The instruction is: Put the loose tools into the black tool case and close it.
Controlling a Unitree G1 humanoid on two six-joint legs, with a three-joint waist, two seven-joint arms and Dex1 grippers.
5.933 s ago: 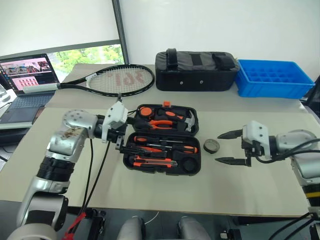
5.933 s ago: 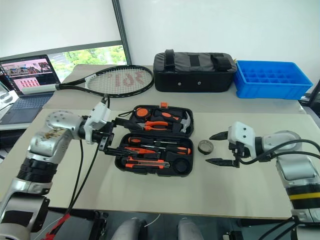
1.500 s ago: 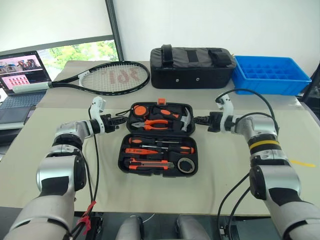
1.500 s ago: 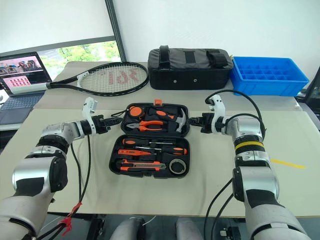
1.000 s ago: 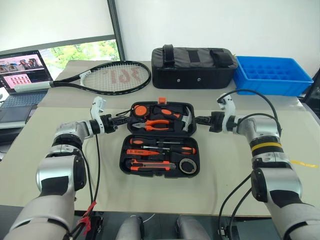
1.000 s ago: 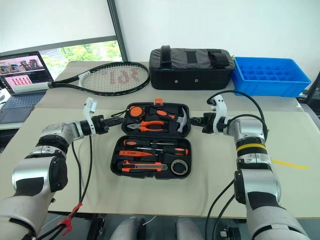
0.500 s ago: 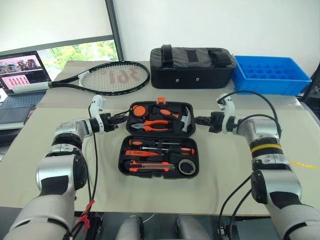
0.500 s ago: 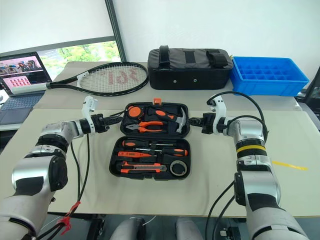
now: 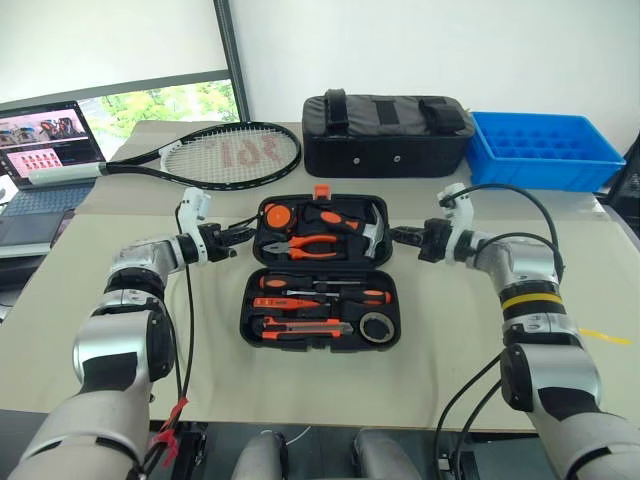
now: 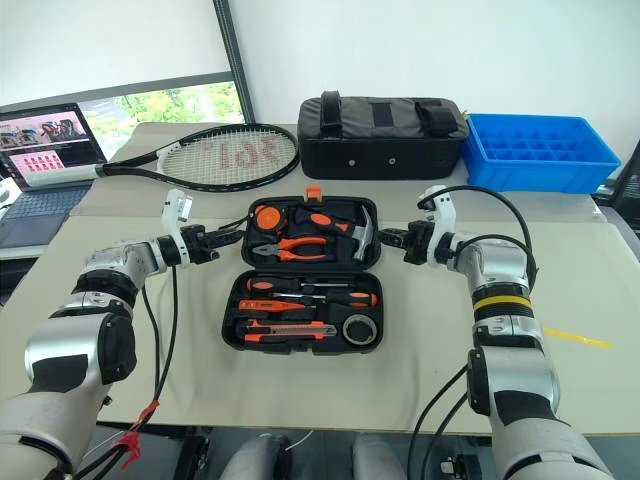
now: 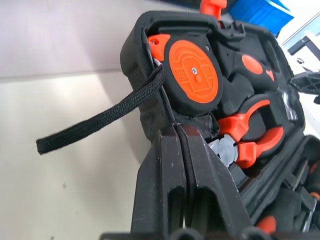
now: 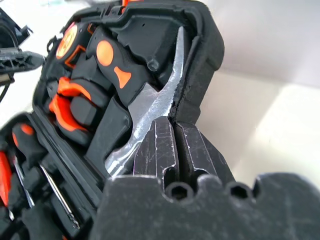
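Note:
The black tool case (image 9: 245,318) lies open mid-table. Its near half holds two screwdrivers (image 9: 320,283), a utility knife (image 9: 305,326) and the black tape roll (image 9: 376,327). The far half, the lid (image 9: 378,252), carries pliers, a hammer and an orange tape measure, with an orange latch (image 9: 321,190) at its far edge. This lid is tipped slightly up off the table. My left gripper (image 9: 243,232) is shut on the lid's left rim (image 11: 150,107), beside a black strap. My right gripper (image 9: 397,236) is shut on the lid's right rim (image 12: 200,75).
A tennis racket (image 9: 230,155) lies at the back left, left of it a laptop (image 9: 45,150). A black fabric bag (image 9: 388,135) and a blue plastic tray (image 9: 545,150) stand along the back of the table.
The tape roll, earlier on the table right of the case, now sits in it. My left gripper has shut on the lid's rim. The lid's far edge has tipped up a little.

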